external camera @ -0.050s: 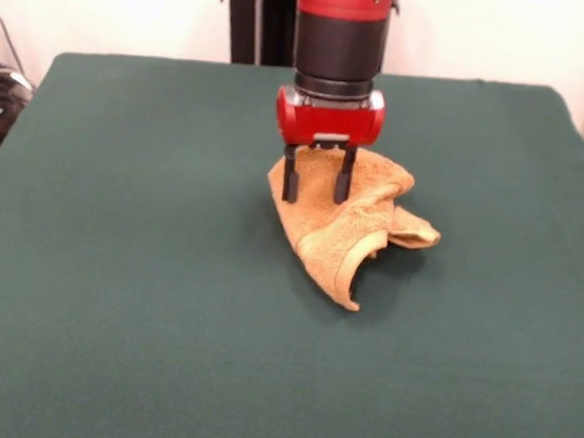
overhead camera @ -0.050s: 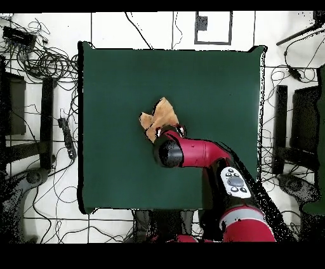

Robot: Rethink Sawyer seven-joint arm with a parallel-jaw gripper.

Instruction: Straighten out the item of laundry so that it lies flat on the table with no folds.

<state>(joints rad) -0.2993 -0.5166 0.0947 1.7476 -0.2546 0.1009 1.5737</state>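
Black fingers [external camera @ -0.050s: 291, 179] of the red-and-black gripper [external camera @ -0.050s: 316, 193] are spread apart, nothing clamped; tips are planted over the far upper part of the crumpled orange-tan terry towel [external camera @ -0.050s: 349, 233], which is bunched mid-table on the dark green felt-covered table [external camera @ -0.050s: 118, 267].

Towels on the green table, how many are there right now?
1. The towel lies crumpled near the middle of the table, directly under the gripper, whose open fingers straddle its far part.
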